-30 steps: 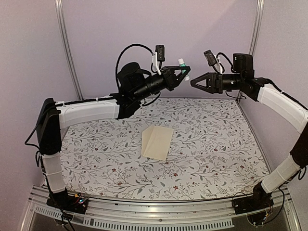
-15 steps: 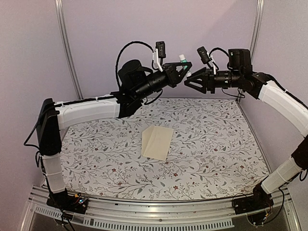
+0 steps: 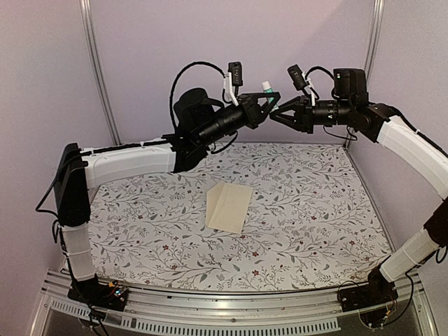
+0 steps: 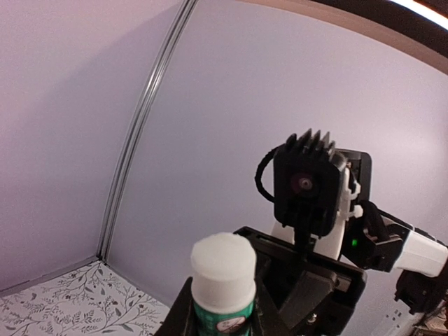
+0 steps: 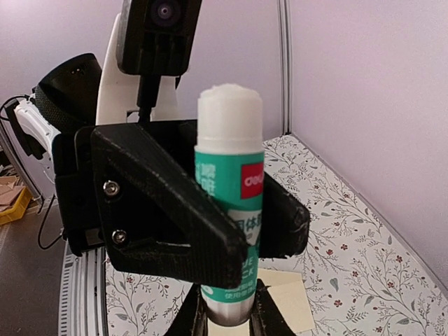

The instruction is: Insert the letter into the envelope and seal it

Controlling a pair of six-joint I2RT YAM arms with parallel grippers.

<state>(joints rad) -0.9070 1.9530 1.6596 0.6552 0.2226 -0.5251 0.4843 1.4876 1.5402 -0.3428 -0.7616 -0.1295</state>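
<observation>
Change: over the last second your right hand, already near the left one, has edged closer and turned a little. The right fingers (image 3: 285, 116) spread wider on the way, then narrowed. They now meet the left fingers (image 5: 161, 203) high above the surface (image 3: 315, 210).
Left fingers: clamped around the middle of the glue stick (image 5: 229, 161), which stands upright with its white end on top. That hold has not shifted.
Right fingers: in the right wrist view they flank the stick's lower end and look close against it. I read them as still closing on the stick, just below the left hold.
Glue stick: only your left arm holds it so far, up in the air near the back wall, well apart from the paper.
Envelope (image 3: 229, 207): lies flat near the middle of the surface, untouched, in the same spot as a second ago. You cannot tell from the top view whether its flap is open.
Letter: no bordered, printed sheet shows in any view. It is probably already inside the envelope, but nothing here proves that.
Meaning for the task: you appear to be at the sealing stage, readying the glue. The closing right hand suggests either a twist of the stick's base or a hand-over; which one cannot be told.
Watch: with two hands at one slim stick, moving either arm before one lets go could wrench it loose.
</observation>
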